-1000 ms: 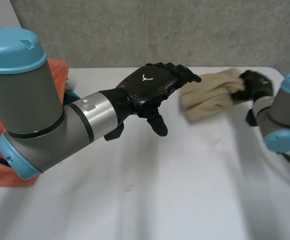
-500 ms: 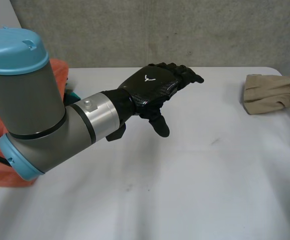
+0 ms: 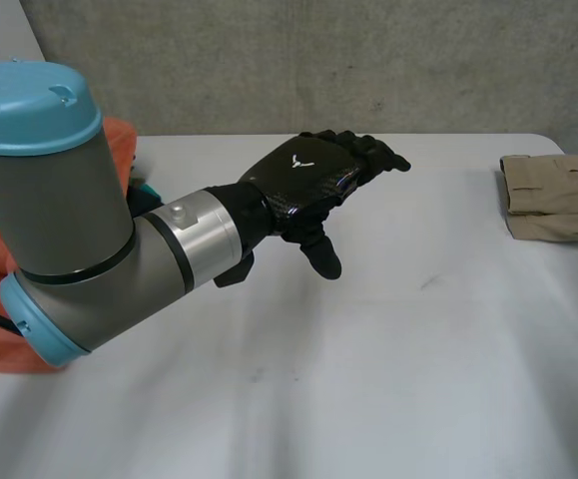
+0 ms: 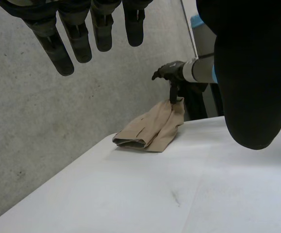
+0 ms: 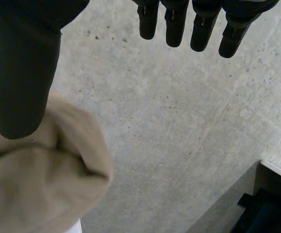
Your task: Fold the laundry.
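We see a beige garment (image 3: pixel 556 198), folded into a flat packet. It lies on the white table (image 3: pixel 388 379) at the far right edge, close to the grey concrete wall (image 3: pixel 318 60). There are two hands, and they stand well apart from each other. The left hand (image 3: pixel 303 180), at the end of the one left arm (image 3: pixel 69 230) that crosses the head view, hangs over the middle of the table and touches nothing. Its fingers (image 4: pixel 79 41) are straight and a little spread and the thumb points downward, so this hand is open with nothing in it. The right hand (image 4: pixel 168 72) is above the far end of the garment, on the right arm (image 4: pixel 201 70). In the left wrist view one black tip comes down onto the cloth, which rises to a small peak under it. In its own wrist view the fingers are stretched out straight, far from the thumb, and the thumb's tip lies against the beige fabric — spread wide, nothing curled round the cloth. Behind the left arm we see one patch of orange cloth (image 3: pixel 117 150) at the table's left side.
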Controlling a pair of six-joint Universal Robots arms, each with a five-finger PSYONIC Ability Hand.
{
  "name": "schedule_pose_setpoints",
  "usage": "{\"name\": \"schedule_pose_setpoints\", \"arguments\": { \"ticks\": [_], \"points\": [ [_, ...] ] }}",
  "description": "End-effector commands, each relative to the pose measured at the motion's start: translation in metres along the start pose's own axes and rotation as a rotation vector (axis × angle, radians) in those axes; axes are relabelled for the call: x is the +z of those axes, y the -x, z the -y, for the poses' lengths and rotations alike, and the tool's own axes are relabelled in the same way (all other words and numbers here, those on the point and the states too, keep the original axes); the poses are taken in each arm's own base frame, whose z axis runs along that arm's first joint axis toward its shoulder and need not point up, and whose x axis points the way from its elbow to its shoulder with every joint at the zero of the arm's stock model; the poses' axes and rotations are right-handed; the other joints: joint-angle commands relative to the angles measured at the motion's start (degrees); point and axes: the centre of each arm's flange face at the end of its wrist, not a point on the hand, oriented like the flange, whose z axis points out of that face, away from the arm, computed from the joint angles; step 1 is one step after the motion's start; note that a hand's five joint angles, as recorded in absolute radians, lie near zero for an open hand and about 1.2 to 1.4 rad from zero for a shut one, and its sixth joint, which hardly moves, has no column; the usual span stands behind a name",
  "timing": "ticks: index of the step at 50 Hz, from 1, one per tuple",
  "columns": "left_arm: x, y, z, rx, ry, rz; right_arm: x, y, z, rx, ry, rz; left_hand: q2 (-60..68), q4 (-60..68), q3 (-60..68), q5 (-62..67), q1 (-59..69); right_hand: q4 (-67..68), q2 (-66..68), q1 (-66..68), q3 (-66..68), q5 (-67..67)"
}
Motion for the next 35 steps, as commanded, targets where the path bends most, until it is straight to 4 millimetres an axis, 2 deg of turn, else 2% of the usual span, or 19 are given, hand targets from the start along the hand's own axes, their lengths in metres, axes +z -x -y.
{"name": "schedule_pose_setpoints", "arguments": {
  "ticks": [1,2,4,5,6,7,8,11,12,17,18,21,22,26,29,31,32,33,35],
  "points": [
    [-0.007,0.008,0.017,0.031,-0.038,0.058,-0.031,-0.007,0.053,0.001,-0.086,0.069,1.2,1.5,0.7,0.4,2.0,-2.5,-2.6,-3.4,-2.4,-3.0],
    [-0.008,0.011,0.021,0.037,-0.047,0.083,-0.037,-0.005,0.058,-0.005,-0.098,0.107,1.3,1.6,0.9,0.5,2.2,-2.5,-2.6,-3.4,-2.4,-3.0],
    [-0.014,0.036,0.031,0.051,-0.071,0.223,-0.05,0.004,0.065,-0.019,-0.118,0.208,0.3,0.6,-0.1,-0.5,1.2,-2.5,-2.6,-3.4,-2.4,-3.0],
    [-0.018,0.05,0.034,0.055,-0.079,0.287,-0.071,0.021,0.066,-0.041,-0.125,0.355,0.0,0.3,-0.5,-0.8,0.8,-2.5,-2.6,-3.4,-2.4,-3.0],
    [-0.026,0.08,0.037,0.065,-0.088,0.428,-0.081,0.029,0.069,-0.055,-0.139,0.417,-0.7,-0.4,-1.1,-1.5,0.2,-2.5,-2.6,-3.4,-2.4,-3.0],
    [-0.031,0.095,0.037,0.07,-0.088,0.497,-0.092,0.038,0.068,-0.075,-0.141,0.487,-1.0,-0.7,-1.5,-1.8,-0.2,-2.5,-2.6,-3.4,-2.4,-3.0],
    [-0.035,0.109,0.036,0.076,-0.086,0.556,-0.118,0.054,0.066,-0.114,-0.144,0.623,-1.2,-0.9,-1.7,-2.0,-0.3,-2.5,-2.6,-3.4,-2.4,-3.0],
    [-0.052,0.155,0.031,0.13,-0.066,0.75,-0.153,0.068,0.063,-0.197,-0.156,0.771,-1.2,-0.9,-1.7,-2.0,-0.3,-2.5,-2.6,-3.4,-2.4,-3.0],
    [-0.054,0.165,0.027,0.154,-0.05,0.781,-0.175,0.07,0.06,-0.271,-0.158,0.828,-1.2,-0.9,-1.7,-2.0,-0.3,-2.5,-2.6,-3.4,-2.4,-3.0],
    [-0.071,0.236,-0.022,0.305,0.114,0.923,-0.215,0.062,0.044,-0.491,-0.154,0.871,-1.2,-0.9,-1.7,-2.0,-0.3,-2.5,-2.6,-3.4,-2.4,-3.0],
    [-0.081,0.26,-0.037,0.352,0.157,0.972,-0.221,0.063,0.039,-0.515,-0.147,0.881,-1.0,-0.7,-1.5,-1.8,-0.2,-2.5,-2.6,-3.4,-2.4,-3.0],
    [-0.09,0.289,-0.06,0.404,0.207,1.023,-0.241,0.064,0.025,-0.546,-0.113,0.925,-0.7,-0.4,-1.1,-1.5,0.2,-2.5,-2.6,-3.4,-2.4,-3.0],
    [-0.096,0.307,-0.079,0.406,0.237,1.046,-0.244,0.064,0.024,-0.545,-0.108,0.932,-0.2,0.1,-0.7,-1.0,0.7,-2.5,-2.6,-3.4,-2.4,-3.0],
    [-0.105,0.336,-0.123,0.371,0.297,1.068,-0.258,0.065,0.019,-0.526,-0.082,0.961,1.0,1.3,0.5,0.2,1.9,-2.5,-2.6,-3.4,-2.4,-3.0],
    [-0.108,0.347,-0.149,0.34,0.328,1.052,-0.26,0.065,0.017,-0.507,-0.065,0.964,2.8,3.1,2.4,2.0,3.7,-2.5,-2.6,-3.4,-2.4,-3.0],
    [-0.105,0.346,-0.157,0.33,0.331,1.026,-0.26,0.065,0.017,-0.499,-0.062,0.963,9.7,10.0,9.2,8.9,10.6,-2.5,-2.6,-3.4,-2.4,-3.0],
    [-0.103,0.346,-0.159,0.323,0.326,1.015,-0.26,0.065,0.017,-0.497,-0.06,0.962,17.4,17.7,16.9,16.6,18.3,-2.5,-2.6,-3.4,-2.4,-3.0],
    [-0.101,0.343,-0.158,0.305,0.311,1.005,-0.259,0.065,0.017,-0.494,-0.061,0.961,42.1,42.4,41.7,41.3,43.0,-2.5,-2.6,-3.4,-2.4,-3.0],
    [-0.098,0.34,-0.15,0.281,0.281,1.002,-0.257,0.064,0.018,-0.494,-0.059,0.946,68.0,68.3,67.5,67.2,68.9,-2.5,-2.6,-3.4,-2.4,-3.0]
  ]
}}
